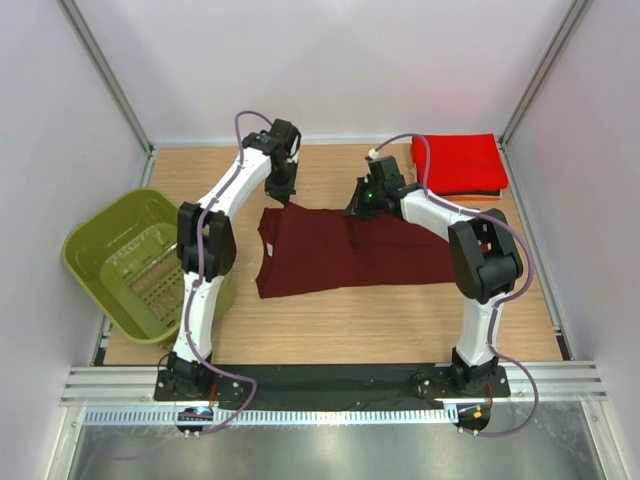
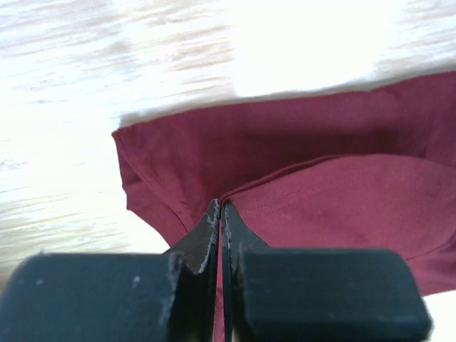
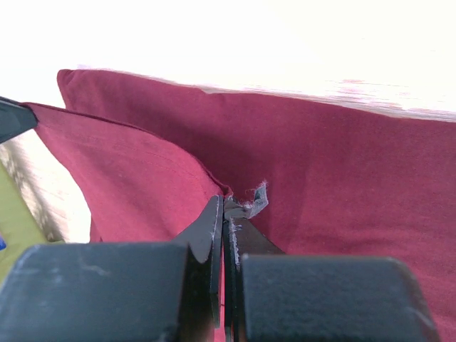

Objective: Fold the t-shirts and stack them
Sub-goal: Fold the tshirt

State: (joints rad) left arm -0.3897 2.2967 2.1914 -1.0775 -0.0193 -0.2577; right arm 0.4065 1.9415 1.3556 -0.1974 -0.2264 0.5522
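A dark maroon t-shirt [image 1: 345, 250] lies spread on the wooden table. My left gripper [image 1: 281, 190] is shut on its far left edge, and the left wrist view shows the jaws [image 2: 221, 206] pinching a folded maroon hem [image 2: 320, 192]. My right gripper [image 1: 362, 205] is shut on the far edge near the middle, and the right wrist view shows the jaws [image 3: 225, 203] pinching maroon cloth [image 3: 320, 164] with a small grey tag. A folded bright red t-shirt [image 1: 458, 162] lies at the back right, on top of thin orange and dark ones [image 1: 478, 195].
An olive-green plastic basket [image 1: 130, 265] stands at the left, beside the left arm. Grey walls and metal posts enclose the table at the back and sides. Bare wood [image 1: 330, 335] lies in front of the shirt.
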